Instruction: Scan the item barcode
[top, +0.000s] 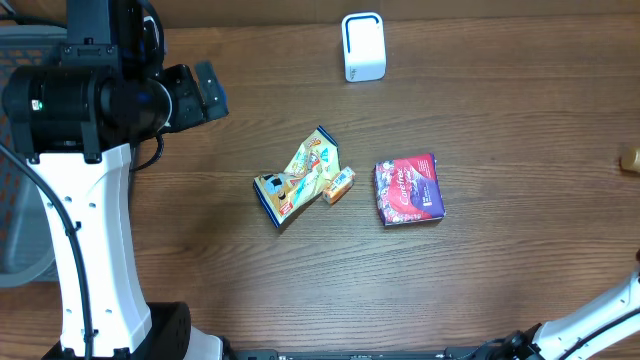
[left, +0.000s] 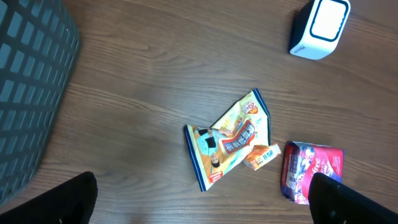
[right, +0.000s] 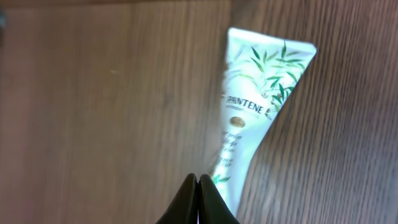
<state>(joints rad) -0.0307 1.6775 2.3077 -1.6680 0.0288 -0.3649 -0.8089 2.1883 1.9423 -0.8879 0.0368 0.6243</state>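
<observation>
A white barcode scanner (top: 363, 46) stands at the back of the table and shows again in the left wrist view (left: 319, 27). In the middle lie a yellow snack bag (top: 298, 178), a small orange box (top: 339, 185) and a purple-red packet (top: 409, 190). My left gripper (left: 202, 205) hangs open above the table, left of these items, with nothing between its fingers. A white Pantene tube (right: 255, 112) with green leaves lies on the wood in the right wrist view. My right gripper (right: 198, 180) is shut, its tips pressed together just left of the tube's lower end. No tube shows between them.
A grey mesh basket (left: 25, 93) stands on the table's left side. A small tan object (top: 629, 160) lies at the right edge of the overhead view. The left arm's white body (top: 90, 250) covers the table's front left.
</observation>
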